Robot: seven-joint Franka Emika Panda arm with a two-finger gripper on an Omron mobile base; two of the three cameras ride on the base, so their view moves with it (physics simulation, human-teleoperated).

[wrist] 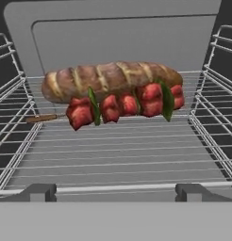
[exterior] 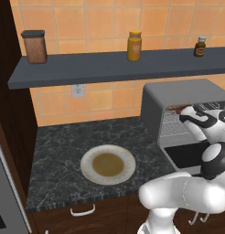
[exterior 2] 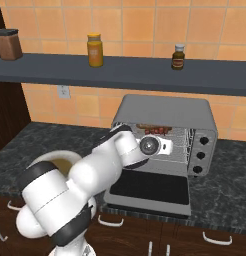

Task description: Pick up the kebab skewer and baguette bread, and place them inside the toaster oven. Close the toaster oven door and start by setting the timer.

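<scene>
The toaster oven point(exterior 2: 165, 107) stands on the counter with its door point(exterior 2: 150, 187) folded down flat. On the wire rack point(wrist: 118, 150) inside lies the baguette bread point(wrist: 108, 77), toward the back. The kebab skewer point(wrist: 122, 106) with red chunks and green bits rests against the bread's front side. My gripper point(wrist: 117, 192) is open at the rack's front edge with nothing between its fingers, well short of the food. In the right base view my hand point(exterior 2: 154, 145) hovers at the oven's mouth, above the door.
An empty plate point(exterior: 108, 164) sits on the dark counter left of the oven. Knobs point(exterior 2: 199, 155) line the oven's right side. A shelf point(exterior: 109, 66) above carries several jars. The rack's side rails point(wrist: 217, 94) close in on both sides.
</scene>
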